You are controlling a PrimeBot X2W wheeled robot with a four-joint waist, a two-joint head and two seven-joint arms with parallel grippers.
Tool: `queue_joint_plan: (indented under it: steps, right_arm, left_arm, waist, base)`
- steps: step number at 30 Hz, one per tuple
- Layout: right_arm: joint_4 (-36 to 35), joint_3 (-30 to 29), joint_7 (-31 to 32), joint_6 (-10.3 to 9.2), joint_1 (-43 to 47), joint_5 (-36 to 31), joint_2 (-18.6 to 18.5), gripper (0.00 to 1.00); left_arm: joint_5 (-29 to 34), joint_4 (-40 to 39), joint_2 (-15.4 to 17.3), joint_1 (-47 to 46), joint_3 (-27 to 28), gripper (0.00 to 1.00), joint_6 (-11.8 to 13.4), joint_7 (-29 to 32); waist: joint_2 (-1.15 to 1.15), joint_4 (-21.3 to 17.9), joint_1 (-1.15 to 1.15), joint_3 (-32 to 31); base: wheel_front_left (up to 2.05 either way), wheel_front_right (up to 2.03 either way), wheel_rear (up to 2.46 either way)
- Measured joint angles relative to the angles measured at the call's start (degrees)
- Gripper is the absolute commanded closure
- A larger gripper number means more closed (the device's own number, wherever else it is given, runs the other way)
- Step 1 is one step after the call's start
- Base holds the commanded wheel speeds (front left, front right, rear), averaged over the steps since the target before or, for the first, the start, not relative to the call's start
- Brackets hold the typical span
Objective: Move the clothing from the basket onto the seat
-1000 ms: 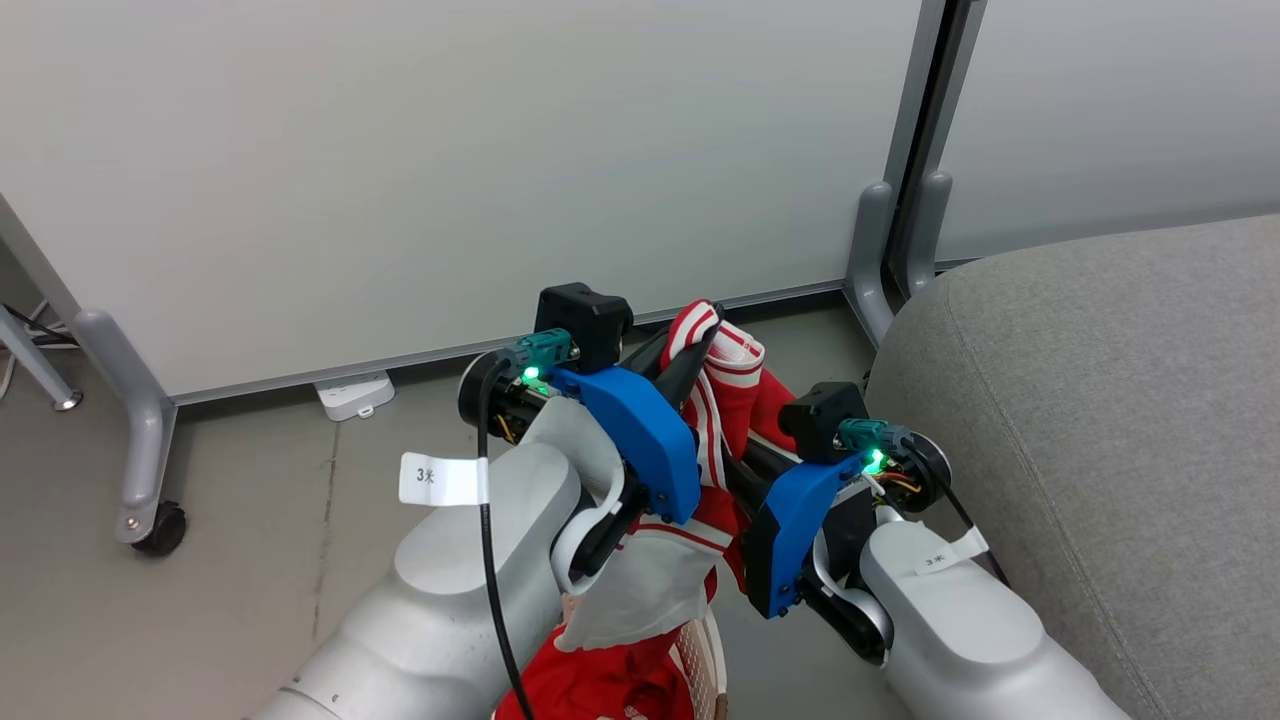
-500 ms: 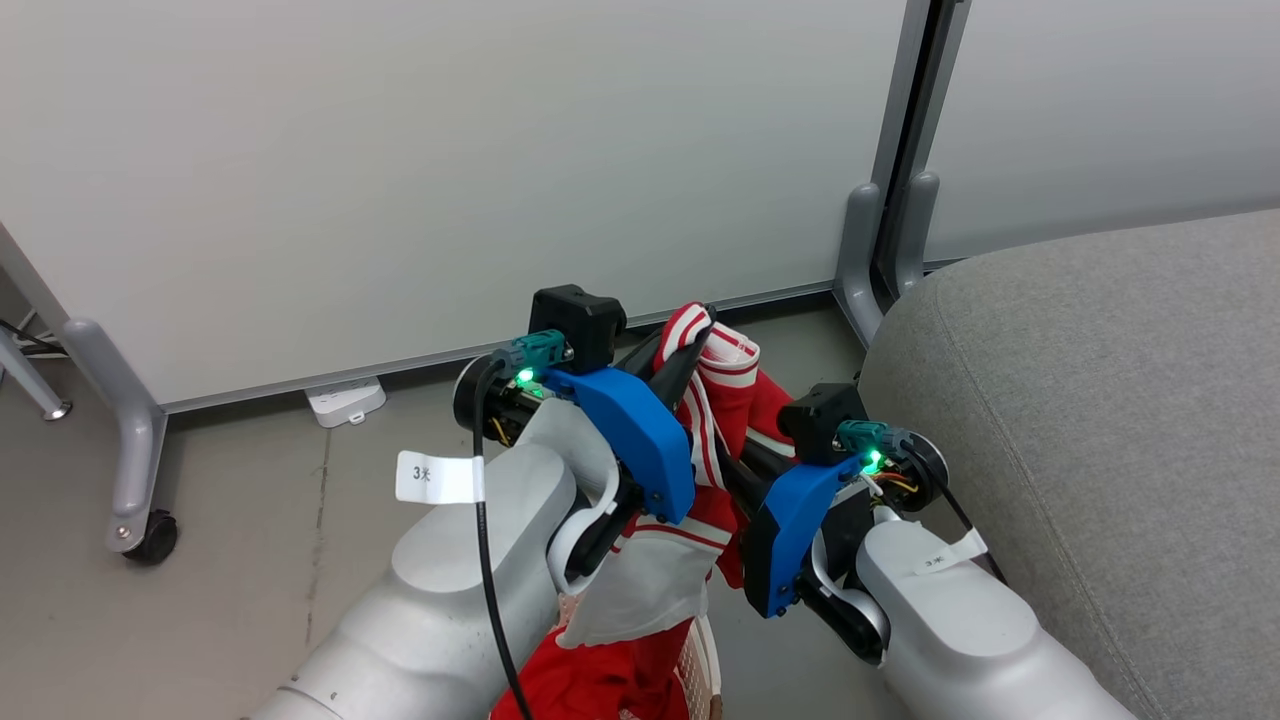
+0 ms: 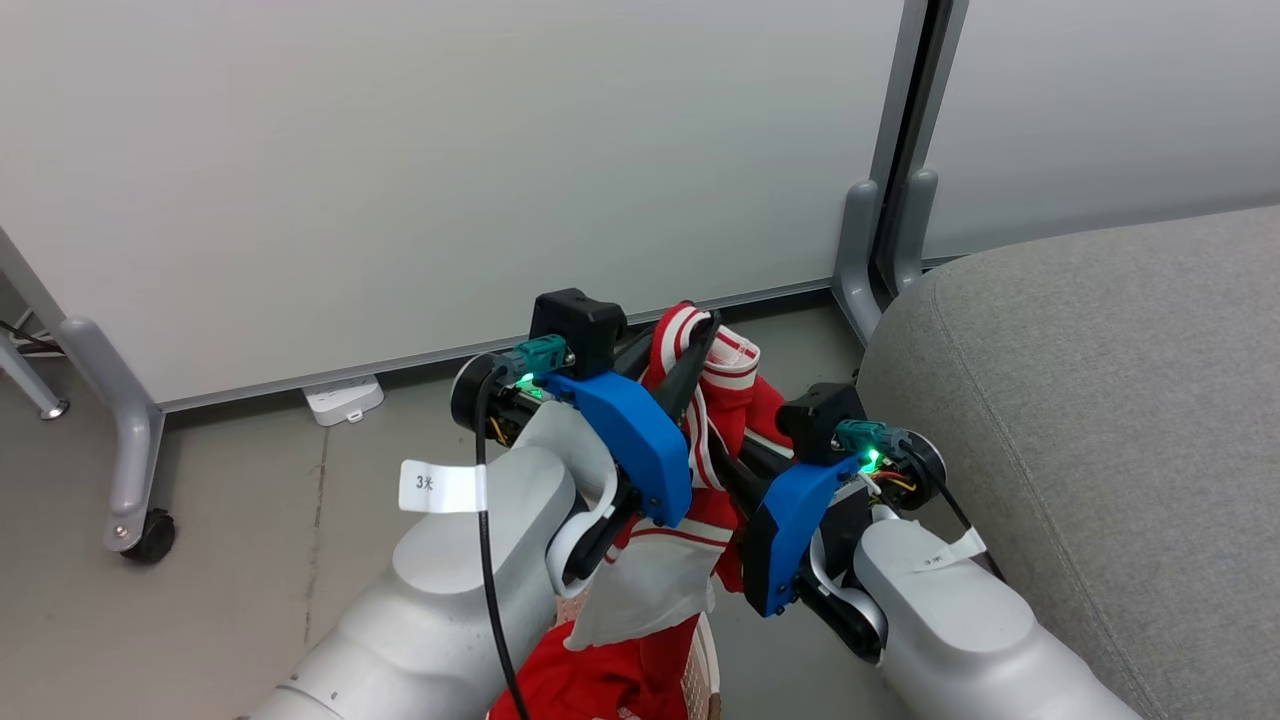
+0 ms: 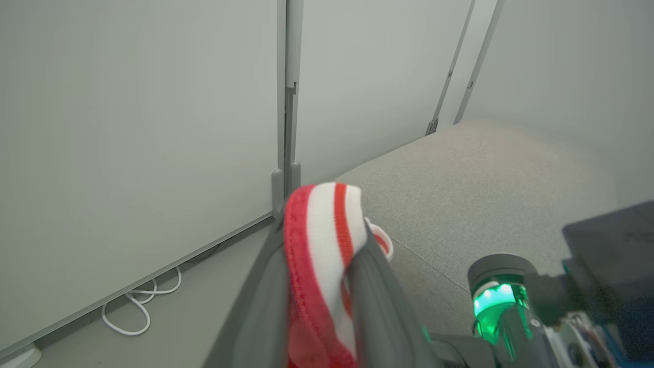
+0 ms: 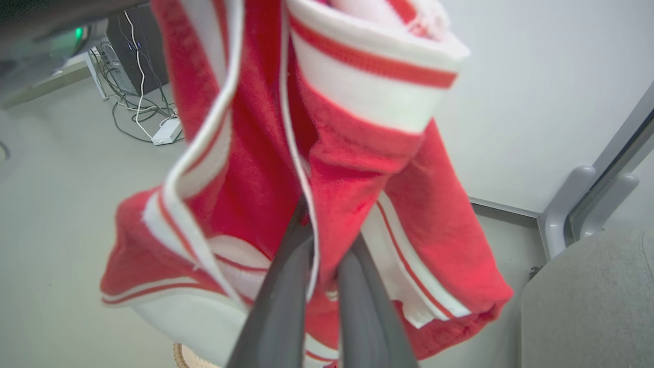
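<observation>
The left claw (image 3: 693, 345) is opening around a red-and-white striped band of the clothing (image 3: 735, 385); the left wrist view shows that band between its two dark fingers (image 4: 380, 291). The right claw (image 5: 327, 245) is closed on a lower part of the red fabric, with a thin white trim running between its fingers (image 5: 286, 306). The clothing hangs in the air from both claws, above the floor (image 3: 250, 520) and just to the left of the seat (image 3: 1100, 400); no view shows it touching the grey cushion. A white panel of it droops toward the basket (image 3: 707, 650), whose cream perforated wall and brown rim peep out at the bottom edge of the head view, between the two forearms; more red fabric lies at the basket's mouth, though whether it is a second garment or the tail of the first I cannot tell. Behind stand pale partition panels (image 3: 450, 150) on grey feet, with a white power strip (image 3: 343, 397) on the floor at their base.
</observation>
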Motion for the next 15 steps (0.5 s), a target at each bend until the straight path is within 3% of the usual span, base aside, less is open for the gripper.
queue_joint_plan:
  steps: [1,15]
  right_arm:
    - [0.0,0.1,-0.2,0.0,0.0,0.1,0.0,1.0]
    - [0.8,-1.0,-3.7,0.0,-0.5,-0.5,0.0,1.0]
  left_arm:
    - [0.5,0.0,0.1,0.0,-0.3,0.0,0.0,-0.5]
    - [1.8,-6.2,8.0,10.9,1.3,0.0,-1.3,-7.4]
  waist:
    - [0.0,0.0,0.0,0.1]
    - [0.0,0.1,0.0,0.5]
  base:
    - [0.0,0.0,0.0]
    - [0.0,0.0,0.0]
